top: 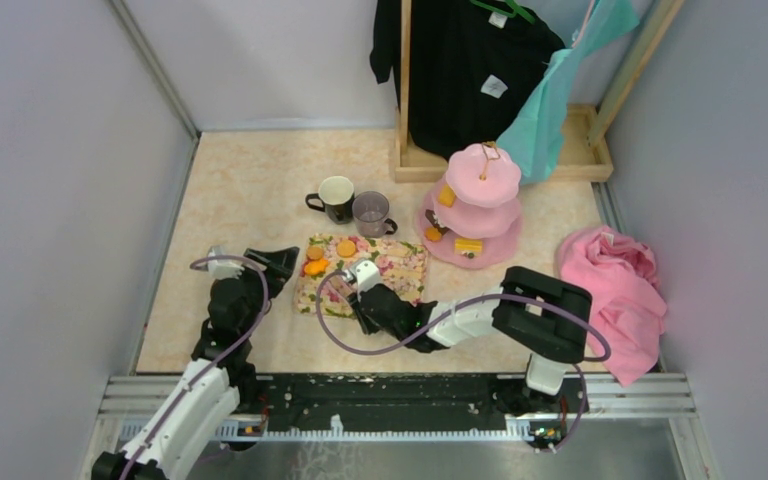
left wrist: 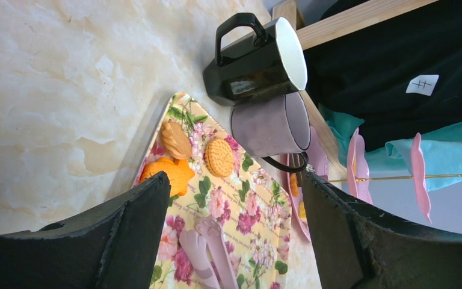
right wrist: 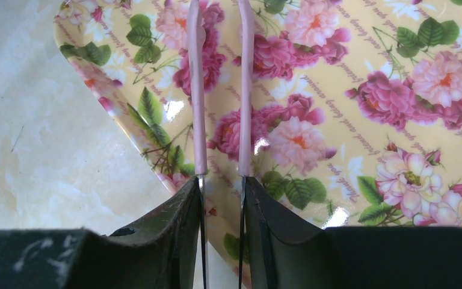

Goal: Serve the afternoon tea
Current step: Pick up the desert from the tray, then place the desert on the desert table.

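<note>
Clamping the pink tongs (right wrist: 197, 90) between its fingers, the right gripper (right wrist: 221, 180) holds them low over the flower-patterned tray (right wrist: 367, 138), presumably so the snacks can be moved across without direct contact. The left gripper (left wrist: 234, 180) hangs at the tray's left end, jaws wide apart and empty. Contents: 3 orange and brown snacks (left wrist: 218, 156) lie at the tray's far-left end, at least 3 sit on the pink three-tier stand (top: 480, 190), and the black mug (top: 335, 197) and smoky mug (top: 370, 212), side by side, show nothing inside.
</note>
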`<state>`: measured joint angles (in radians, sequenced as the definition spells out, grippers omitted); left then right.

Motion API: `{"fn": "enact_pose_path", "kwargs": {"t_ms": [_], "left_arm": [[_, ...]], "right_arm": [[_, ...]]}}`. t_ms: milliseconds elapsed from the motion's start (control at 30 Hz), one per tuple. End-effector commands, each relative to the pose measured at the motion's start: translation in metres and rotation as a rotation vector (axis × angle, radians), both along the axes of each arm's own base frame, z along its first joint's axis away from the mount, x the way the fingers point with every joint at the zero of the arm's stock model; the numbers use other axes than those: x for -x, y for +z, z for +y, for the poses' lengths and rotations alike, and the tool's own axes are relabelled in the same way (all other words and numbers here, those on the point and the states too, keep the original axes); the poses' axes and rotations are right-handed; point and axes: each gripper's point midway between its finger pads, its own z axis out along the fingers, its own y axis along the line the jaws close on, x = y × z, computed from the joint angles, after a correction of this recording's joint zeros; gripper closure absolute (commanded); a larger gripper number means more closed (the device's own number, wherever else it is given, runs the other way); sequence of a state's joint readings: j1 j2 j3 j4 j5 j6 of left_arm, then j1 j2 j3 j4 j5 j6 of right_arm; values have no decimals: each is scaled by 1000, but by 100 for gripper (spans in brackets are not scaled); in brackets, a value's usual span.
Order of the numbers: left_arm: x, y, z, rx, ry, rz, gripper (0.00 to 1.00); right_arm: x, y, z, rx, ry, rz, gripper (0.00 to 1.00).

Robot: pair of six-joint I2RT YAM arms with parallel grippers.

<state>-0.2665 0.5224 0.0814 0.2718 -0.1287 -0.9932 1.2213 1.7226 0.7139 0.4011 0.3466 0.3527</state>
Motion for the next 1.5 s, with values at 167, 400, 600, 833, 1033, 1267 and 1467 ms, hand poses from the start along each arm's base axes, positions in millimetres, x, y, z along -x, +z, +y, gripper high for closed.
{"fn": "enact_pose_path", "kwargs": {"t_ms": [167, 400, 600, 833, 1033, 1267, 1467], "left_arm": [[2, -8, 2, -15, 7, 13, 14], [2, -6, 2, -12, 4, 8, 14], [2, -5, 2, -11, 7, 1, 14], [2, -4, 3, -13, 13, -3, 14], [2, -5, 3, -13, 14, -1, 14], [2, -7, 4, -15, 15, 2, 13], [2, -8, 4, -12, 15, 4, 13]], "right_arm": [[9, 24, 17, -27, 43, 37, 69], [4, 34, 34, 17, 45, 54, 69], [-3, 32, 39, 70, 19, 55, 68], [-16, 33, 42, 134, -4, 13, 68], [-23, 33, 45, 184, -19, -5, 66], [-28, 33, 49, 199, -24, -19, 62], [-30, 32, 53, 204, -24, -27, 59]]}}
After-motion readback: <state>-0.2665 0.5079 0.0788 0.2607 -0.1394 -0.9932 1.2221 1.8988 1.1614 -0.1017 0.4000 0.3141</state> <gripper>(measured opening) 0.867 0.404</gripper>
